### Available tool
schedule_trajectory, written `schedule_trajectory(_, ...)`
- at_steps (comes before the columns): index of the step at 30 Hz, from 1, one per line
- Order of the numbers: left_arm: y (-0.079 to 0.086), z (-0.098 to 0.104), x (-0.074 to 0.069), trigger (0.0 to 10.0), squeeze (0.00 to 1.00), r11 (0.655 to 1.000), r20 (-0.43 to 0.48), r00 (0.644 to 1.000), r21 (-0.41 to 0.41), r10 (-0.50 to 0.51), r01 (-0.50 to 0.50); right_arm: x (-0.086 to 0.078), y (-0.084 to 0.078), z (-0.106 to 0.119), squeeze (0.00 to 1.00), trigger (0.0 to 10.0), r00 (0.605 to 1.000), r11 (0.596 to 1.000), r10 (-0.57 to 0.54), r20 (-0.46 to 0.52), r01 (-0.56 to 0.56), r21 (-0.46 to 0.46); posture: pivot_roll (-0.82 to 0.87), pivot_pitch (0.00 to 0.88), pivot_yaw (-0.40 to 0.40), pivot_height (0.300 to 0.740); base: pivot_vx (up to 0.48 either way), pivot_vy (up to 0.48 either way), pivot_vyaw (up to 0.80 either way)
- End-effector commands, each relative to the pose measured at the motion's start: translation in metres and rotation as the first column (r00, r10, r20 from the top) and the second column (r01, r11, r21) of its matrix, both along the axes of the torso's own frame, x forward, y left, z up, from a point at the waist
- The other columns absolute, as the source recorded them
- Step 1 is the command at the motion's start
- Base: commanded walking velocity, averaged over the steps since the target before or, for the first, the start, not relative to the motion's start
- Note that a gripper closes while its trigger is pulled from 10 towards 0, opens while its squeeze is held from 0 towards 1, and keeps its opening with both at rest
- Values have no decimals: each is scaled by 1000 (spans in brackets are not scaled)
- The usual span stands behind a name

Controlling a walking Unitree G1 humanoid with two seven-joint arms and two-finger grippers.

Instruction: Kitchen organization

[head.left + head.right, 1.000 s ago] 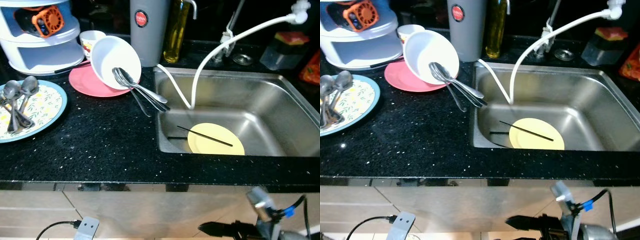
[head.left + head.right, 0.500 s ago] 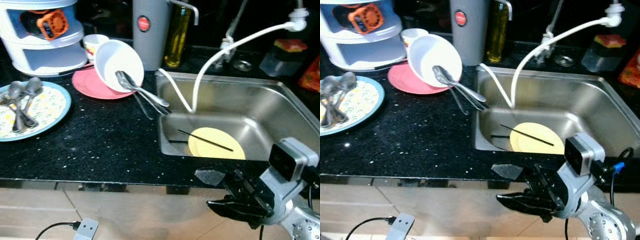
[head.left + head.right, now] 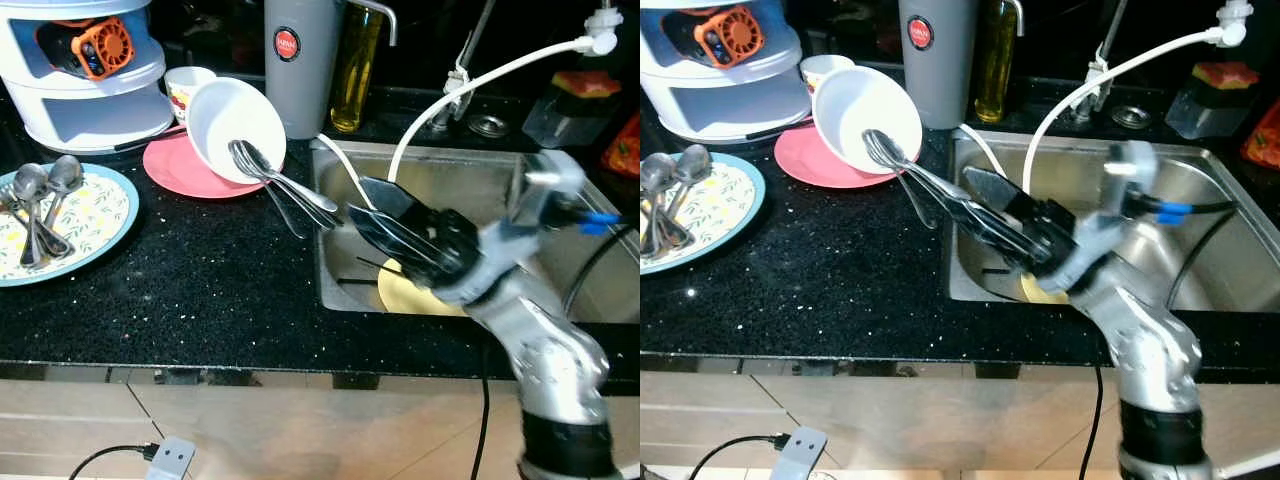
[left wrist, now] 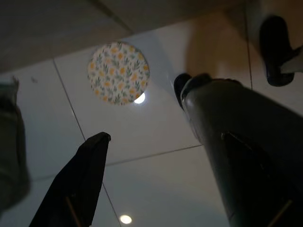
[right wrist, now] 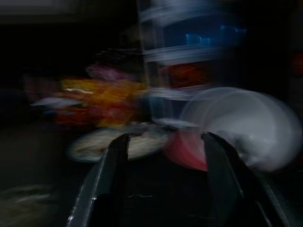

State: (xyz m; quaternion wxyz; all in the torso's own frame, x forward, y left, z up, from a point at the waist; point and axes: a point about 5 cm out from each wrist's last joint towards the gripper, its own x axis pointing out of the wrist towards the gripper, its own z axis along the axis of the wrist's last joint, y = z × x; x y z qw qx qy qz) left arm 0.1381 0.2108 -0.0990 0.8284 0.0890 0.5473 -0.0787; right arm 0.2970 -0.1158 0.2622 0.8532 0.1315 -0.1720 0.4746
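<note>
A tilted white bowl (image 3: 235, 120) leans on a pink plate (image 3: 180, 168) and holds several spoons and forks (image 3: 290, 190) that stick out toward the sink (image 3: 560, 190). My right gripper (image 3: 360, 200) hovers over the sink's left side. It is open and empty, and its tips point at that cutlery. Below it in the sink lies a yellow plate (image 3: 405, 292) with a black chopstick across it. The blurred right wrist view shows the bowl (image 5: 241, 125) beyond the spread fingers (image 5: 106, 184). My left gripper (image 4: 142, 113) hangs open above the floor.
A blue-rimmed floral plate (image 3: 85, 215) with spoons (image 3: 35, 205) sits at the counter's left. Behind it stand a white tiered container (image 3: 85, 95) and a cup (image 3: 185, 85). A grey flask (image 3: 298, 70), an oil bottle (image 3: 355, 70) and a white hose (image 3: 480, 78) line the back.
My right arm has risen from below the counter edge to above the sink's left side, fingers now near the cutlery. The dishes have not moved.
</note>
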Motion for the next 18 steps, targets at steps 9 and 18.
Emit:
schedule_trajectory(9, 0, -3, -9, 10000, 0, 1000, -27, 1000, 3, 10, -10, 43, 21, 4, 0, 10000, 959, 951, -285, -1, 282, -126, 17, 57, -47, 740, 0, 0, 760)
schedule_trajectory(18, 4, -4, -13, 10000, 0, 1000, -34, 999, 15, 21, -20, 66, 17, 8, 0, 10000, 874, 845, -481, 75, 485, -225, 43, 66, -55, 740, 0, 0, 415)
